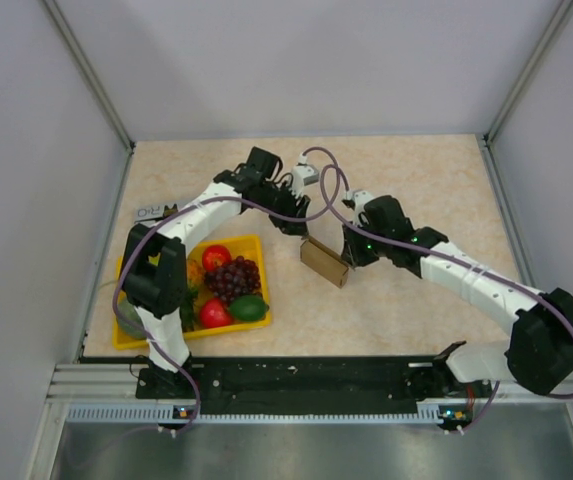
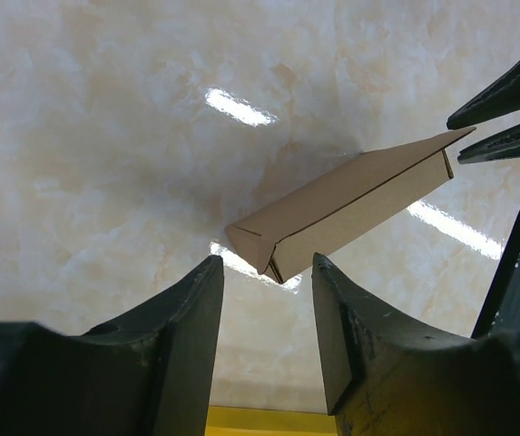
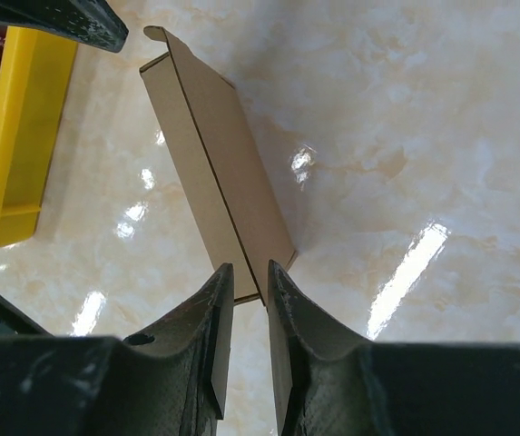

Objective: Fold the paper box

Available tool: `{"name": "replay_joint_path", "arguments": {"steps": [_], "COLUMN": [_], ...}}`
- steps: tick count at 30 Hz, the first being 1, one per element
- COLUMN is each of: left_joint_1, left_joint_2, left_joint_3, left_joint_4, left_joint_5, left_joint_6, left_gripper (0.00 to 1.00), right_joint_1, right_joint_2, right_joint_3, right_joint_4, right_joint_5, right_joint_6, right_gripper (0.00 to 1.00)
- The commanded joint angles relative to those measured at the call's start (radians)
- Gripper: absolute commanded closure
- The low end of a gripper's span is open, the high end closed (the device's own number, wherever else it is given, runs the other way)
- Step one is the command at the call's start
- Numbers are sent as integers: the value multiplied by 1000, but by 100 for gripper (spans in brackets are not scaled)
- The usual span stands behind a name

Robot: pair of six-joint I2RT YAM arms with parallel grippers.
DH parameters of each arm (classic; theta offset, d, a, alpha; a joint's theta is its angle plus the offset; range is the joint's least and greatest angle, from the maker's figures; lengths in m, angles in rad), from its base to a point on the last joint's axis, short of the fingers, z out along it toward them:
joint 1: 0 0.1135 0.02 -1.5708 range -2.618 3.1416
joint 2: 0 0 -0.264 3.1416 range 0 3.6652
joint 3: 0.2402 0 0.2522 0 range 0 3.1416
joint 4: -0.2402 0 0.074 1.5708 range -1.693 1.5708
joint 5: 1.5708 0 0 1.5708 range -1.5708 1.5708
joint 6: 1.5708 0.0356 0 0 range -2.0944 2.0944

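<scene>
Reaching inward, R hand (image 3: 249,268) part open at paper box (image 3: 214,154) end, L hand (image 2: 267,262) open beside

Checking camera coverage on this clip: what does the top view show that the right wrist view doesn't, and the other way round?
Only the top view: both arms whole, and the red and green fruit lying in the yellow tray. Only the right wrist view: the right gripper up close, part open at the near edge of the paper box, and the fold line running along that box. Both: the box, the tray's yellow rim, and the marbled table.
</scene>
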State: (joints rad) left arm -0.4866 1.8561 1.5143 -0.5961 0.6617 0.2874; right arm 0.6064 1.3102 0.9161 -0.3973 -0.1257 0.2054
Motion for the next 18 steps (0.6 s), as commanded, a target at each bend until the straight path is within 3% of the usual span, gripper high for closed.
{"name": "replay_joint_path", "arguments": {"steps": [1, 18], "left_joint_1": [-10, -50], "left_joint_2": [-32, -6], "left_joint_3": [-12, -36], "left_joint_4": [9, 13], "left_joint_5": [35, -42], "left_joint_6": [21, 41], "left_gripper": [53, 69], "right_joint_1": [6, -42], "right_joint_2": [-63, -135], "right_joint_3": [-11, -56], "right_joint_4": [5, -12], "right_joint_5": [-12, -65], "right_joint_6": [26, 55], "right_gripper": [78, 78]}}
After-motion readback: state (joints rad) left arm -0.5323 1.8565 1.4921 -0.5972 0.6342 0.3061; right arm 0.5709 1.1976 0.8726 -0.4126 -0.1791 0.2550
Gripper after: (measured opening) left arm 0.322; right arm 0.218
